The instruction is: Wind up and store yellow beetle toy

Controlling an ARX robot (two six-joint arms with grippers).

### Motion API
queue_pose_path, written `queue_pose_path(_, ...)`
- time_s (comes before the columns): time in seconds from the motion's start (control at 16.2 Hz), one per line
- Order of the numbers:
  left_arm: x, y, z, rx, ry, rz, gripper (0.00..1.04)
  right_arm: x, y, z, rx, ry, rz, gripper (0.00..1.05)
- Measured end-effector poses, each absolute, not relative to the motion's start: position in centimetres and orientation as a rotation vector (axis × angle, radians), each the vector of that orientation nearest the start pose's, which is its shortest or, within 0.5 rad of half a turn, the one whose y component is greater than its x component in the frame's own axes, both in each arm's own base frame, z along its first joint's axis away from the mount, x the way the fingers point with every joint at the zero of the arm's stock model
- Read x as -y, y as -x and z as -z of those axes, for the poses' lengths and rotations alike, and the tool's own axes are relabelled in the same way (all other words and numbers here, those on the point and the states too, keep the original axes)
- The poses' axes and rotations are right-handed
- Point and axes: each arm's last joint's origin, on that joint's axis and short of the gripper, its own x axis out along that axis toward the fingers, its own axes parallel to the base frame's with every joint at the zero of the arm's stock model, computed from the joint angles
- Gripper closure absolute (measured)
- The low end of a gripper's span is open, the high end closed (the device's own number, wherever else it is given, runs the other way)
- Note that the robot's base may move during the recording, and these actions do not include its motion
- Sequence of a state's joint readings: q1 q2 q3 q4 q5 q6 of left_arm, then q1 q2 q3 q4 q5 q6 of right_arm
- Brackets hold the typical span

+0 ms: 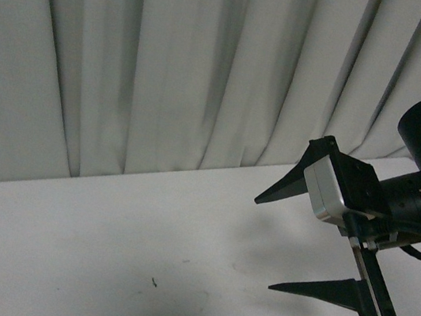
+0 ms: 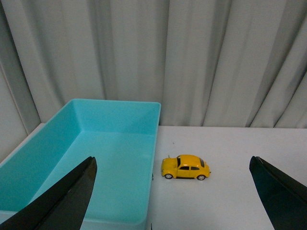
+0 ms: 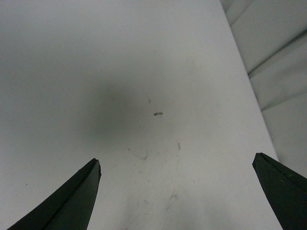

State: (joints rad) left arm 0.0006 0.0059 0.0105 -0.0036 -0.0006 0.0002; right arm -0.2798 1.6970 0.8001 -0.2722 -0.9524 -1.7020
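The yellow beetle toy point(image 2: 186, 167) stands on its wheels on the white tabletop point(image 2: 235, 143), just beside the long side wall of the turquoise bin point(image 2: 115, 115) and apart from it by a narrow strip of bare surface. It lies side-on in the left wrist view, roughly at right angles to that wall, with its dark windows and silver hubs showing. The bin is open-topped, and a pale pleated curtain point(image 2: 192, 57) hangs behind it.

The left claw point(image 2: 171, 160) has its jaws spread wide – one dark finger point(image 2: 67, 201) shows over the bin's near end, the other out past the toy on the side away from the bin – and it grips nothing.

The right claw point(image 1: 262, 244) is likewise spread wide with nothing between its black fingers. It hangs just above the tabletop – in front of the same curtain – and casts a soft shadow there. A small dark speck point(image 3: 158, 114) and a few faint scratches mark the surface under it; how far it is from the bin cannot be told
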Motion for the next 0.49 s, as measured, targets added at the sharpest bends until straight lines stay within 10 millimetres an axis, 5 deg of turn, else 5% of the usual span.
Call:
queue_pose_path(0.06, 0.0, -9.7, -16.6, 0.001, 0.000, -0.001, 0.07, 5.2, -27.8, -14.3, -0.160, 0.859, -1.131, 0.07)
queue_pose_path(0.12, 0.0, -9.7, -16.6, 0.001, 0.000, -0.002, 0.07, 4.2, -27.9, -14.3, -0.146, 1.046, -0.942, 0.14)
queue_pose_path(0.18, 0.0, -9.7, -16.6, 0.002, 0.000, 0.000, 0.07, 2.3, -25.9, -13.6, -0.232, 1.043, -0.638, 0.26)
queue_pose_path(0.25, 0.0, -9.7, -16.6, 0.001, 0.000, 0.001, 0.07, 1.2, -23.7, -13.0, -0.254, 0.942, -0.455, 0.35)
queue_pose_path(0.37, 0.0, -9.7, -16.6, 0.001, 0.000, 0.000, 0.07, 0.0, -20.1, -15.0, -0.101, 0.578, -0.109, 0.55)
queue_pose_path(0.49, 0.0, -9.7, -16.6, 0.001, 0.000, -0.001, 0.07, 0.1, -16.8, -16.1, -0.039, 0.213, -0.007, 0.77)
